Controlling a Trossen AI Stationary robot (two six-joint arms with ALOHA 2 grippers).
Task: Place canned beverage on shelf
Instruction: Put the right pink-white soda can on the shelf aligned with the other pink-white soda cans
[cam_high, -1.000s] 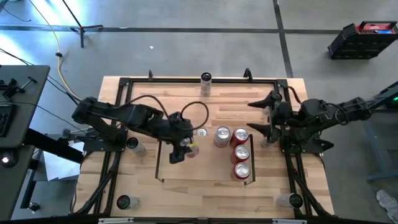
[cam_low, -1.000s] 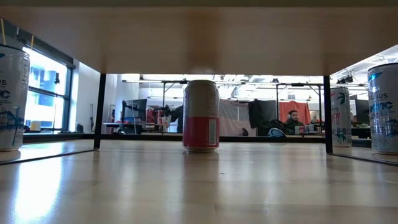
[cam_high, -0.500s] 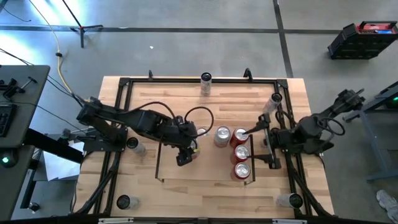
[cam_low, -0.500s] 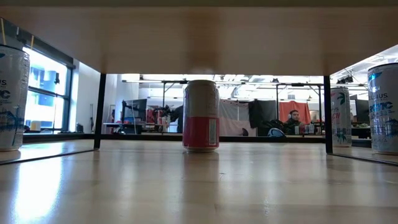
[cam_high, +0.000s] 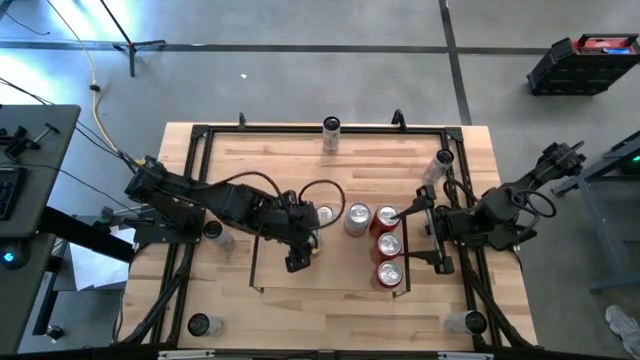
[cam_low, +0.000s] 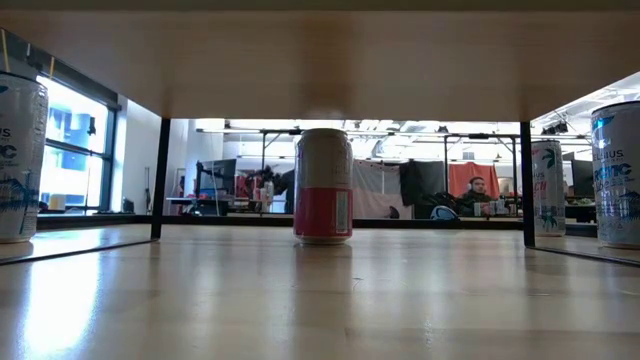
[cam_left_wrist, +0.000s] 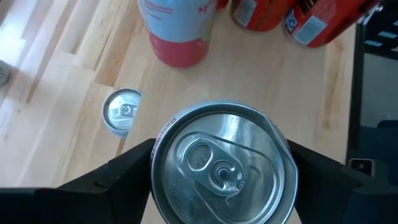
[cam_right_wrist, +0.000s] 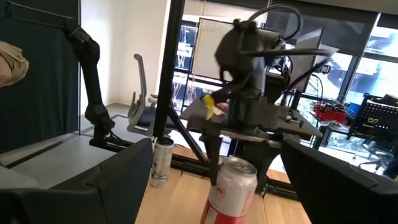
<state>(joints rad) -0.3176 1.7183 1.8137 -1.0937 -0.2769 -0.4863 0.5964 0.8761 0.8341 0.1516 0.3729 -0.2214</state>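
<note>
Left tool (cam_high: 297, 262) slid lower in frame, fingers astride silver can (cam_left_wrist: 224, 163), likely lining up row on shelf (cam_high: 262, 291), frame centre. Right tool (cam_high: 420, 233) parked spread beside red cans (cam_high: 387, 245), clear.

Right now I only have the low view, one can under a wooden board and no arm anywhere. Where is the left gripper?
Observer: The left gripper is over the left part of the shelf, pointing down, with a can between its fingers.
Operator: And the right one?
Observer: The right gripper hangs open and empty at the shelf's right rail.
Operator: What is already placed?
Observer: Three red cans stand in a column along the shelf's right side.
</note>
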